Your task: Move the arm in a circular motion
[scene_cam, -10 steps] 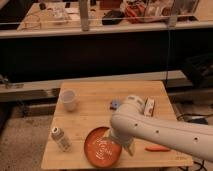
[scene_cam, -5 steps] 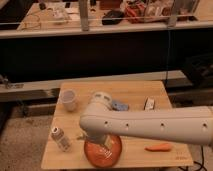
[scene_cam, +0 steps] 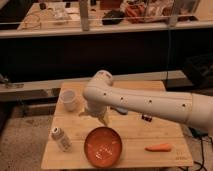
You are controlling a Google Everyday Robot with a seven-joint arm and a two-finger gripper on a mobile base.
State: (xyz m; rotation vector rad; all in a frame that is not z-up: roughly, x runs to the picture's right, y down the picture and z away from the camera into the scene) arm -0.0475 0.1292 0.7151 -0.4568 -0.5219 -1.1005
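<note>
The cream-white arm (scene_cam: 145,102) reaches in from the right edge across the wooden table (scene_cam: 165,130). It is a thick tube with small dark dots and a rounded joint (scene_cam: 100,82) at its left end. The small pale gripper (scene_cam: 98,114) hangs below that joint. It is above the table just right of a white cup (scene_cam: 70,100) and behind an orange bowl (scene_cam: 103,145). I see nothing held in it.
A white can (scene_cam: 61,138) stands at the table's front left. A carrot (scene_cam: 159,147) lies at the front right. A small dark object (scene_cam: 146,118) and a bluish item (scene_cam: 120,110) sit under the arm. A dark counter and railing stand behind.
The arm has swung to the left across the table. Its rounded joint and gripper went from the right-centre towards the white cup, uncovering the bowl.
</note>
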